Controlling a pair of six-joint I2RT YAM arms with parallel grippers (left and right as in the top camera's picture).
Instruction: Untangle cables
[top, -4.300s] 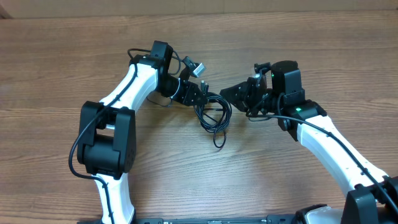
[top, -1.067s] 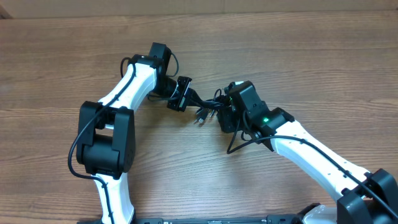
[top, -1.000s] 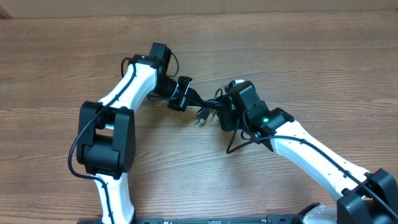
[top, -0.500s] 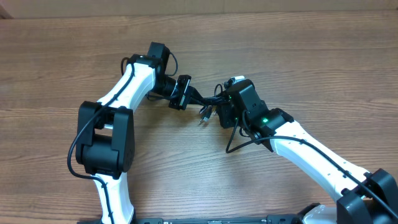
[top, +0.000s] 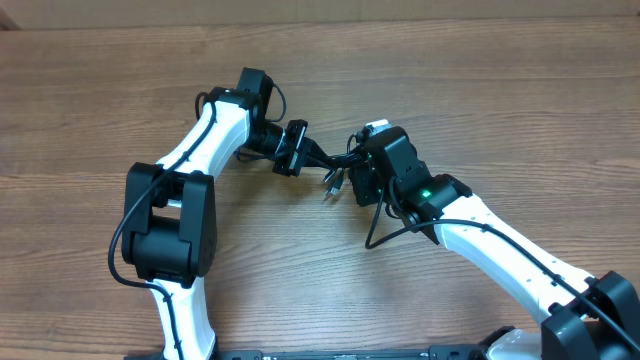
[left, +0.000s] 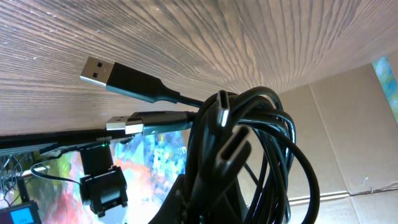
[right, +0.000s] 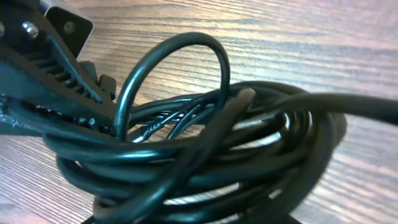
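Wooden table (top: 520, 90) underneath. Left gripper (top: 297, 151) is pinched shut on the cables (top: 326, 162), one tangled coil stretching from its tips to the right gripper (top: 360, 182), whose jaw state I cannot tell. No cord is separated yet, so by my judgement the untangling is barely begun.

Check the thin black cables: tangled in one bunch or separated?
Tangled. The thin black cables loop through one another in one coil, plug ends sticking out.

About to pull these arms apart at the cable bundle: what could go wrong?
The left tool clamps the coiled bundle of thin black cables as one, with the right tool right at it; pulling may just tighten the loops. The two loose silver-tipped USB plugs could snag in a loop.
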